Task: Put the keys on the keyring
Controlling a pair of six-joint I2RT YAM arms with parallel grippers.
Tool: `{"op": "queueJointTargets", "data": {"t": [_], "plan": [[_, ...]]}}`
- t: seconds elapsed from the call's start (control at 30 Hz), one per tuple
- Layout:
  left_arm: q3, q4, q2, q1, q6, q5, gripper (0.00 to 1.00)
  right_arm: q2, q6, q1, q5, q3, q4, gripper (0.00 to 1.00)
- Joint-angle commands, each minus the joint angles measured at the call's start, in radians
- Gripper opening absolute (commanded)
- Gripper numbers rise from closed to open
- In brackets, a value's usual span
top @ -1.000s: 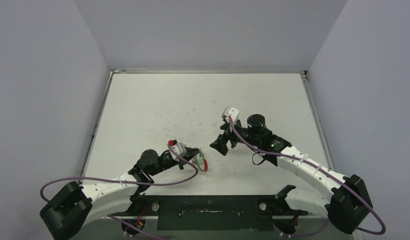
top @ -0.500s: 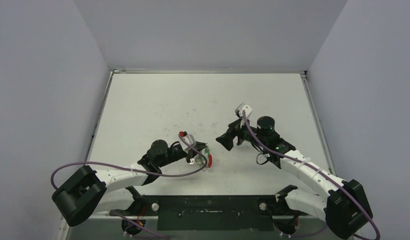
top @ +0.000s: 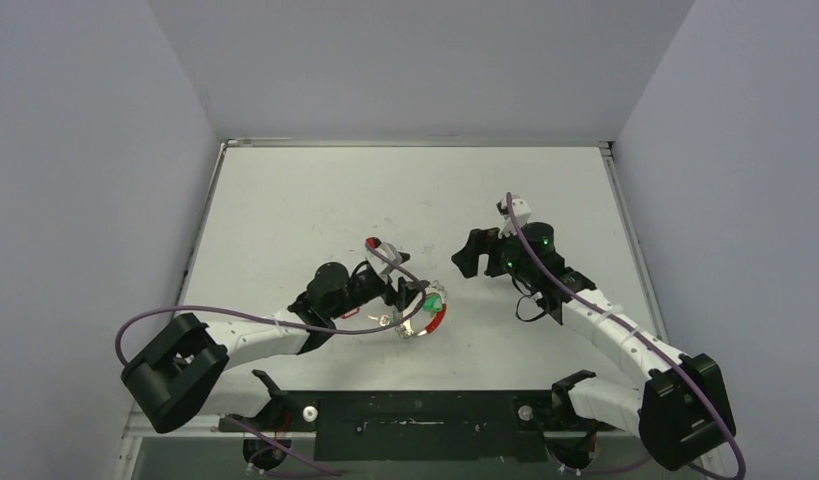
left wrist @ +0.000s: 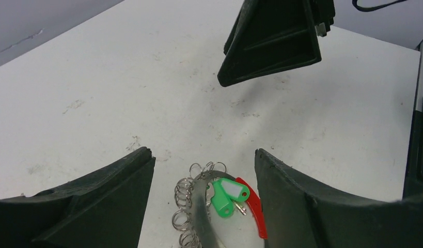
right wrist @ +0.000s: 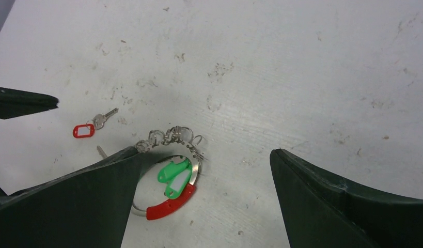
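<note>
The keyring (left wrist: 201, 217) lies flat on the table, its red arc (left wrist: 255, 209) to the right and its silvery loops (left wrist: 183, 199) to the left. Two green-tagged keys (left wrist: 227, 195) rest inside the ring. My left gripper (left wrist: 203, 152) is open, one finger on each side of the ring and neither touching it. In the top view the left gripper (top: 410, 296) sits just behind the keyring (top: 425, 320). The right gripper (top: 473, 256) hovers open, apart to the right, with nothing between its fingers. A red-tagged key (right wrist: 85, 130) lies loose, left of the keyring (right wrist: 196, 170).
The white table (top: 315, 210) is scuffed, with raised edges at the left (top: 197, 250) and right (top: 630, 240). A finger of the right gripper (left wrist: 271, 41) hangs above the table ahead of the left wrist camera. Another small key shaft (right wrist: 99, 151) lies near the ring.
My left gripper carried the keyring forward and to the right, then opened; the ring now lies on the table. My right arm drew back toward the far right, still open.
</note>
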Motion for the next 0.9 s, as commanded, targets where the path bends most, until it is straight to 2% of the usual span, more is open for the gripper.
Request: {"op": "queueJointTargets", "data": {"t": [0.0, 0.2, 0.4, 0.57, 0.73, 0.87], "plan": [[0.019, -0.082, -0.072, 0.013, -0.112, -0.132, 0.71, 0.099, 0.047, -0.011, -0.030, 0.053, -0.071, 1.00], [-0.039, -0.331, -0.224, 0.028, -0.296, -0.282, 0.74, 0.223, 0.071, -0.002, -0.077, 0.039, -0.001, 0.96], [-0.107, -0.563, -0.353, 0.043, -0.458, -0.330, 0.73, 0.350, 0.072, 0.077, -0.036, 0.061, 0.006, 0.88], [-0.119, -0.680, -0.392, 0.060, -0.576, -0.348, 0.71, 0.468, 0.077, 0.172, -0.010, 0.109, 0.006, 0.78], [-0.119, -0.698, -0.365, 0.064, -0.634, -0.330, 0.66, 0.520, 0.087, 0.225, -0.007, 0.138, -0.011, 0.63], [-0.096, -0.722, -0.331, 0.068, -0.629, -0.319, 0.64, 0.515, 0.095, 0.258, -0.036, 0.127, -0.026, 0.42]]}}
